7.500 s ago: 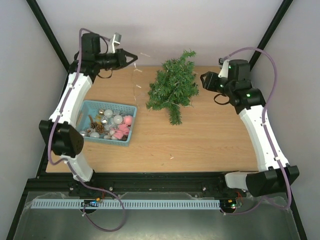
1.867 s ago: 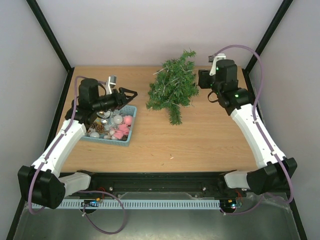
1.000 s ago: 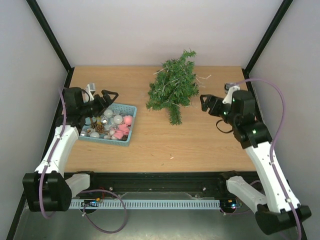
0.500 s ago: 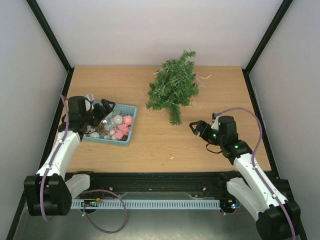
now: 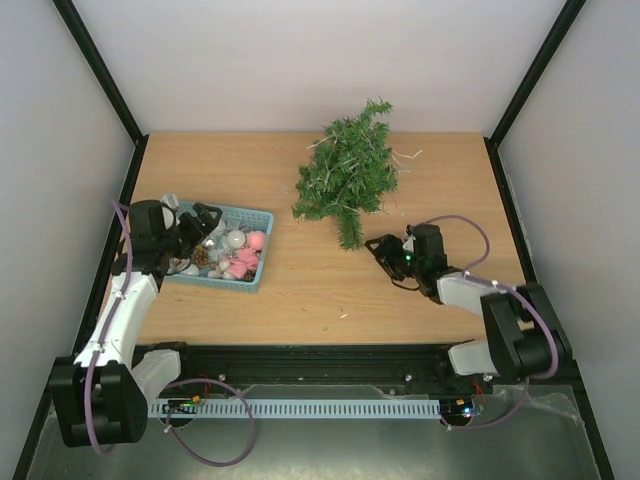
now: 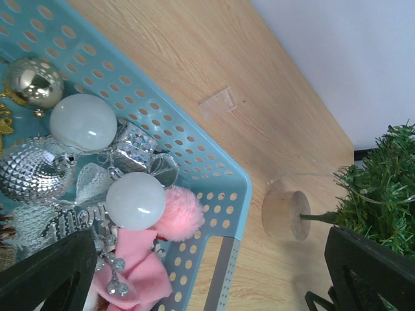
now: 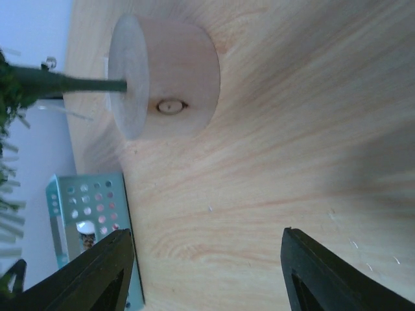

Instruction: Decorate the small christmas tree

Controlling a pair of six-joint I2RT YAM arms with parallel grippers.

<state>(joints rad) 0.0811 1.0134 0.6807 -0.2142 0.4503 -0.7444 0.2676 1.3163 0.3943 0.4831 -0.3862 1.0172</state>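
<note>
The small christmas tree [image 5: 346, 175] stands upright at the back middle of the table, on its round wooden base [image 7: 165, 97]. My right gripper [image 5: 376, 250] sits low on the table just in front of that base. It is open and nothing is between its fingers [image 7: 97, 272]. My left gripper [image 5: 207, 222] hovers open over the left part of the teal basket [image 5: 262, 215]. In the left wrist view the basket [image 6: 194, 139] holds white balls [image 6: 135, 199], a gold ball [image 6: 34, 80], a pink pom-pom [image 6: 178, 214] and pink felt [image 6: 133, 275]. The tree [image 6: 382, 188] and its base [image 6: 290, 208] lie beyond.
A thin pale strand [image 5: 405, 155] trails from the tree's right side. A piece of clear tape [image 6: 218, 102] is stuck to the wood behind the basket. Black frame posts and grey walls close in the table's sides and back. The basket's corner [image 7: 91, 207] shows past the right fingers.
My right arm has swung down and left from the right side of the table to the tree's base. My left gripper has drawn back slightly over the basket's left end.
</note>
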